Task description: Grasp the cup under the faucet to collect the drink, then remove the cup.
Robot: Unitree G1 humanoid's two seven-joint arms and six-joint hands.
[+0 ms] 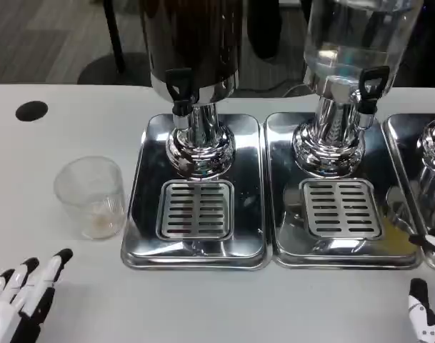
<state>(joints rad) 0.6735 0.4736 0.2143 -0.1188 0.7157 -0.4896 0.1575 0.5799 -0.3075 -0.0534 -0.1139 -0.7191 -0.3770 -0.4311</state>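
Clear plastic is the trouble: the cup [91, 196] stands upright on the white counter [203, 307] at about nine o'clock from the dark dispenser's [194, 50] drip tray [196, 193], just beside the tray's left edge and not yet under any faucet. The left hand [24, 293] sits at seven o'clock from the cup, near but not touching, fingers apart and holding nothing. The right hand [426, 318] shows just a sliver at the frame's lower right, so I cannot tell whether it is spread or closed.

Risks, as I judge them: the light cup could tip or skid if fingers strike its rim before closing around the wall, and a hard squeeze may buckle it. Placed off-centre on the slotted grate [196, 209], it would miss the black faucet [178, 89]. Its base could also catch on the tray's raised lip.

Behind the counter are grey carpet and dark chair legs; a second dispenser [353, 43] of clear liquid stands at three o'clock.
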